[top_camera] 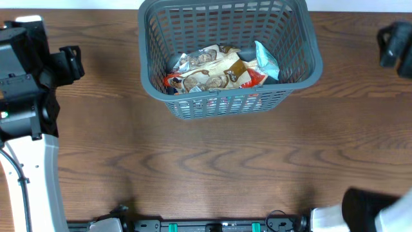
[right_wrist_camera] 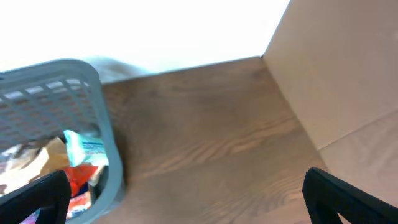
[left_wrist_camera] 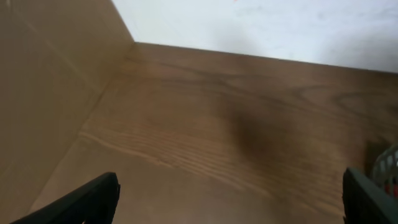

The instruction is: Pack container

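Packets [top_camera: 215,71] in container [top_camera: 225,106] (grey lattice)

Overhead: fixed above, facing straight down on the table [top_camera: 193,167], far enough off to take in the whole basket [top_camera: 228,106] at top centre.

Left wrist: high over the table, facing forward toward the white wall [left_wrist_camera: 280,25]. Left tool [left_wrist_camera: 230,202] fingers at the lower corners, spread wide. Sliver of basket at the right edge.

Right wrist: likewise high, facing the same wall. Right tool [right_wrist_camera: 193,199] fingers at the lower corners, spread wide. Basket at left.

Shared by all three views: basket and table.
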Controlling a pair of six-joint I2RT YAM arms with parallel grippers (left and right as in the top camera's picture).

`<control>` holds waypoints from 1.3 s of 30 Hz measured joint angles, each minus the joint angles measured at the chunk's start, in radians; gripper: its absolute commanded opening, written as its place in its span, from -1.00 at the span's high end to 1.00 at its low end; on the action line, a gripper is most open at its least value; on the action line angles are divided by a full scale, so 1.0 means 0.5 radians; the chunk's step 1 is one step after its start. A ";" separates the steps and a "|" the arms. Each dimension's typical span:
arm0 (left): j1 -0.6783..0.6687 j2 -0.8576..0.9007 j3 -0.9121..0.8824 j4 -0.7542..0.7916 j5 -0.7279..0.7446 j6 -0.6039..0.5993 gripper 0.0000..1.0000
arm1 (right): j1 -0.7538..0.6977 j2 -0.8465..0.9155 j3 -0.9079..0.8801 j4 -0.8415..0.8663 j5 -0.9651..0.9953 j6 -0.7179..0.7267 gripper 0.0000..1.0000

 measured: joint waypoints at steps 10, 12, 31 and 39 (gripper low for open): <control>0.005 -0.202 -0.243 0.033 0.002 -0.003 -0.70 | 0.000 -0.772 -0.711 0.001 0.061 -0.001 -0.98; 0.005 -0.224 -0.256 0.040 0.002 -0.003 -0.70 | 0.000 -0.929 -0.875 -0.002 0.067 -0.001 -0.99; 0.005 -0.323 -0.270 0.224 0.016 -0.145 -0.75 | -0.070 -2.283 -1.698 -0.002 -0.166 -0.036 -0.98; 0.005 -0.445 -0.278 -0.092 0.016 -0.154 -0.77 | -0.089 -2.296 -1.968 0.006 -0.401 -0.078 -0.98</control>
